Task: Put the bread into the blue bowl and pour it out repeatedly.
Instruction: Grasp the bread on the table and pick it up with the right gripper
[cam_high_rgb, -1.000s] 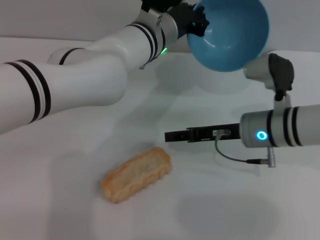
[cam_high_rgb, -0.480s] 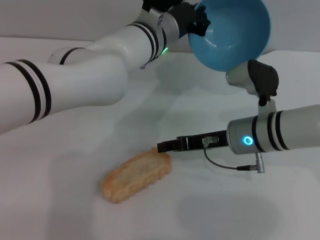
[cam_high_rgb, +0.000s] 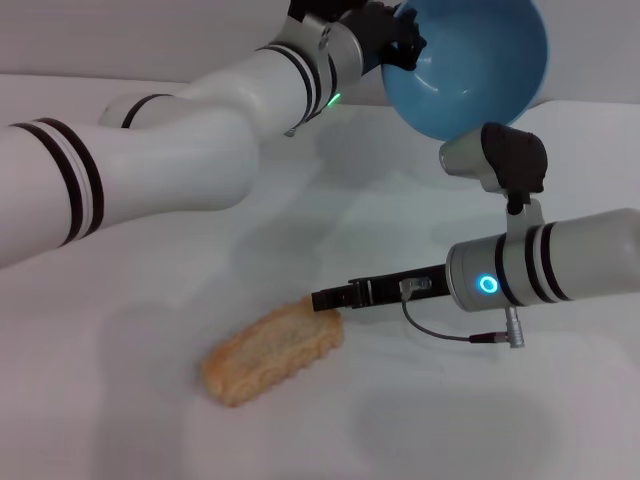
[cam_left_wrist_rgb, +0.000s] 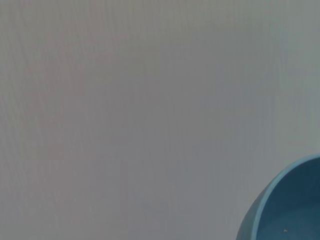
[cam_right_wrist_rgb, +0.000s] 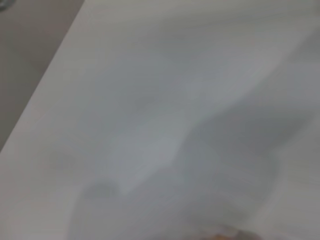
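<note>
While my left gripper (cam_high_rgb: 400, 42) holds the blue bowl (cam_high_rgb: 470, 65) by its rim at the top of the frame, tipped so its empty hollow faces the camera, the bread (cam_high_rgb: 272, 348) lies on the white table (cam_high_rgb: 120, 400) at lower centre, plain tan side up. Its long axis runs from lower left up to the right, and the upper-right end is the one farthest from me.

My right gripper (cam_high_rgb: 322, 298) reaches in from the right edge and its tip sits at that end, touching it or just above; I cannot tell which. From this side view the fingers (cam_high_rgb: 350, 295) read as one dark bar, so I cannot tell their spread. My right arm is plainly the nearer one, and I judge the pickup belongs to it.
</note>
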